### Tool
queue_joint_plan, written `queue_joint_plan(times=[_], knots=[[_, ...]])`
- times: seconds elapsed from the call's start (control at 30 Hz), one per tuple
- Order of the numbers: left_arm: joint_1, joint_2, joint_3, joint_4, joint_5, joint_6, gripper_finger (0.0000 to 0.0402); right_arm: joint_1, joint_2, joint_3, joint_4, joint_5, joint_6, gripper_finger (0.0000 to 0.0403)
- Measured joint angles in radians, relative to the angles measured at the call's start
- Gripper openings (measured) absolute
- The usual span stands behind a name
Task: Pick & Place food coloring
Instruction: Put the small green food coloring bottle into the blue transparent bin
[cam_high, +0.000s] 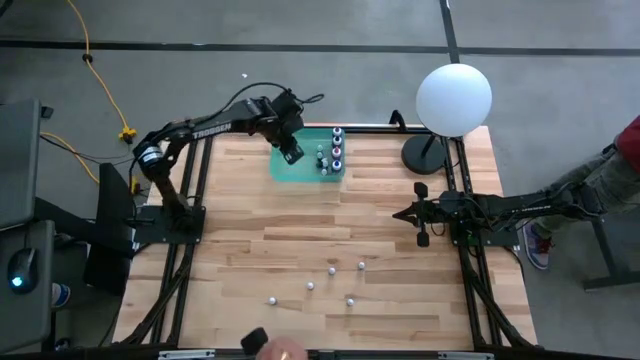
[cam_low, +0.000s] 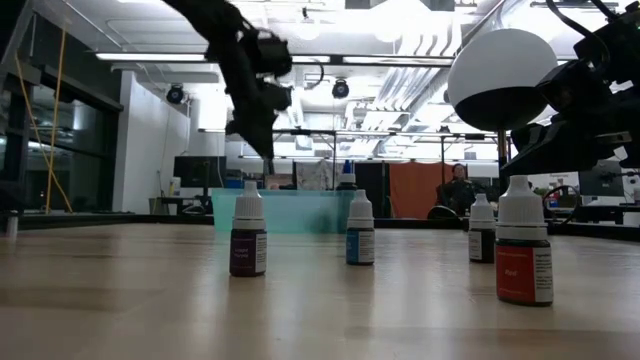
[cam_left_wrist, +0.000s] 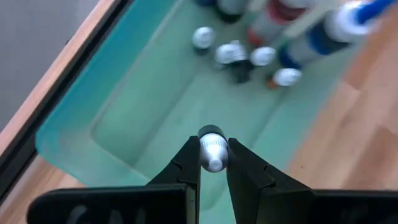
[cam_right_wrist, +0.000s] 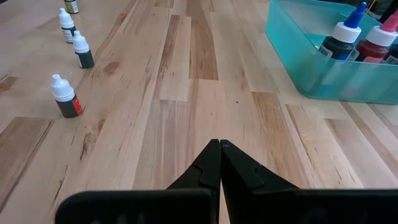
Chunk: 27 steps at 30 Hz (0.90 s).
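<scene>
The small bottle (cam_left_wrist: 212, 151) of food coloring sits clamped between the fingers of the left gripper (cam_left_wrist: 212, 163), held by its white cap and neck above the open floor of the teal bin (cam_left_wrist: 124, 118) at the far side of the bench (cam_high: 300, 250). It looks light, hard and smooth: a thin plastic body that should not crush easily but could slip or swing in a loose pinch. The narrow cap is a fair place to hold it, since the fingers close fully around it there.

Five bottles stand loose on the near part of the bench (cam_high: 332, 270) (cam_high: 361, 266) (cam_high: 310, 285) (cam_high: 350, 300) (cam_high: 270, 300), all upright and well apart. In the bin, four small bottles cluster beside about three taller squeeze bottles (cam_left_wrist: 323, 37); the exact number there is hard to tell.

The right gripper (cam_right_wrist: 219, 147) waits over the bare bench near the lamp's base (cam_high: 425, 155), its fingers pressed together on nothing.
</scene>
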Motion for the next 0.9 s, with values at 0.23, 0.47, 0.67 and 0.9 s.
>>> queue_joint_plan(times=[0.23,0.47,0.67,0.9], knots=[[0.056,0.133,0.100,-0.011,0.030,0.062,0.0040,0.000,0.000,0.000,0.000,0.000,0.000,0.0000],[0.073,0.276,0.226,-0.012,0.010,0.100,0.0040,0.000,0.000,0.000,0.000,0.000,0.000,0.0000],[0.071,0.380,0.328,-0.036,-0.013,0.070,0.0040,0.000,0.000,0.000,-0.001,0.000,0.000,0.0000],[0.063,0.434,0.371,-0.029,-0.027,-0.007,0.0040,0.000,0.000,0.000,0.000,0.000,0.000,0.0000]])
